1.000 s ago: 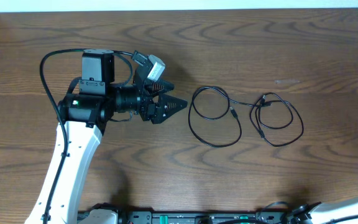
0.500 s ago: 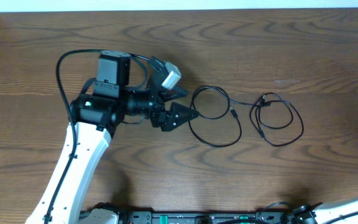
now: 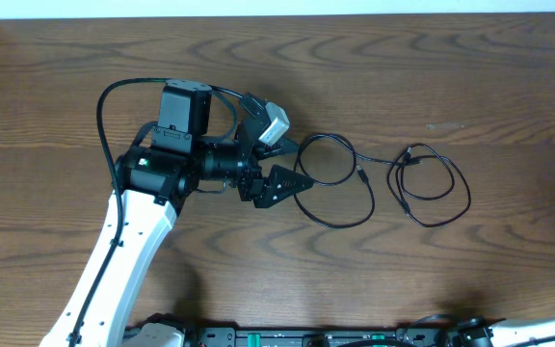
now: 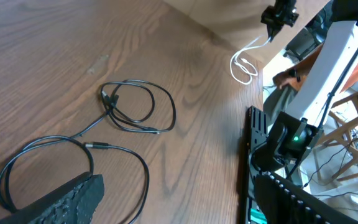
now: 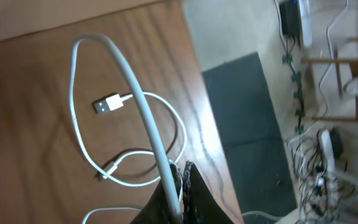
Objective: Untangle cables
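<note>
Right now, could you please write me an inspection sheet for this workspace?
Surface: brown wood-grain table.
Job's things: black cords lying in two linked loops; white cord hanging from the right gripper.
Clutter: nothing seen.
Grippers: left gripper open, high above the table near the nearest black loop; right gripper shut on the white cord.
Cables: thick black arm cable arching behind the left gripper.
Surroundings: floor mat and loose wiring beyond the table edge.

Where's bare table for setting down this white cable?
Free: the far strip of the table beyond the black cables, and its near strip below them. Crowded: mid-table, where the left gripper hovers with open jaws well above the loop nearest it.
</note>
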